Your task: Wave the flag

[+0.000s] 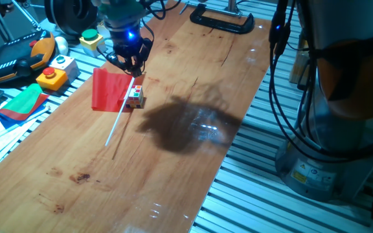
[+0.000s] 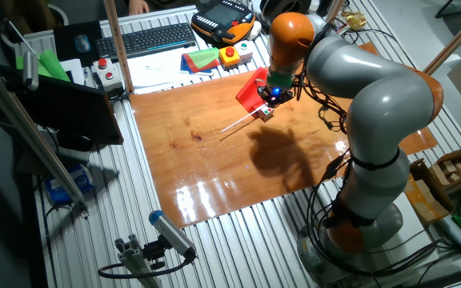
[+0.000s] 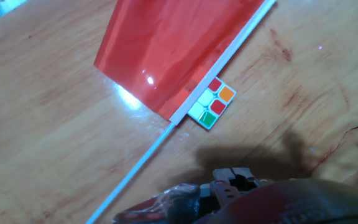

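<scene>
The flag (image 1: 109, 88) lies with its stick raised off the wooden worktop (image 1: 173, 168). Its white stick (image 1: 117, 121) runs diagonally, the bare end pointing away from the small multicoloured cube (image 1: 135, 97), which touches the stick beside the red sheet's corner. The end effector (image 1: 130, 65) hovers just above the cube and sheet edge, holding nothing; its fingers are closed.

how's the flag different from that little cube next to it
The flag is a flat, plain red sheet on a thin white stick; the cube is a small blocky thing with red, orange, green and pale tiles. The flag covers far more of the table. The cube stands on the wooden tabletop, with the flag's stick lying across its top.
</scene>
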You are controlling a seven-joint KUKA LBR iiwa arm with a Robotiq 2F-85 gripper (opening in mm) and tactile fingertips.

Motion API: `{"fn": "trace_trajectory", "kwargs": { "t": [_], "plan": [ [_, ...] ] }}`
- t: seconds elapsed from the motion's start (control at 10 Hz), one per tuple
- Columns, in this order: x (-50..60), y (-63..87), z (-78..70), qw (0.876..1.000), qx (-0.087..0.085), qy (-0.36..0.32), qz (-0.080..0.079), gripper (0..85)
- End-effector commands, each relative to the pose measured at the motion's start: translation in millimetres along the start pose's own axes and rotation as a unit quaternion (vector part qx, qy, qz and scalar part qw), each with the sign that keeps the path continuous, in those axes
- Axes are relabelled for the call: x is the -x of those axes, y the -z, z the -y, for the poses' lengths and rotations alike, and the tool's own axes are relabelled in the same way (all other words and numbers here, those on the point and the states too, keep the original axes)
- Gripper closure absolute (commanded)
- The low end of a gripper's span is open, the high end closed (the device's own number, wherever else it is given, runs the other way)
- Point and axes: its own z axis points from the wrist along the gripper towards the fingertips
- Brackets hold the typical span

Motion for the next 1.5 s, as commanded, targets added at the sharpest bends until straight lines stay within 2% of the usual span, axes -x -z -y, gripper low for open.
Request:
{"fn": "trace_trajectory", "kwargs": {
  "t": [0.0, 0.2, 0.8, 1.0, 1.4],
  "plan": [
    [0.3, -0.9, -0.7, 1.0, 0.009, -0.013, -0.005, 84.3],
    [0.4, -2.0, -2.4, 1.0, 0.003, -0.014, 0.003, 84.3],
    [-0.5, -1.9, -3.9, 0.999, 0.016, -0.023, -0.015, 84.3],
    [-2.5, -2.6, -4.8, 0.999, 0.015, -0.028, -0.022, 84.3],
    [-10.7, -12.9, -11.8, 0.995, 0.024, -0.09, -0.024, 84.3]
  ]
}}
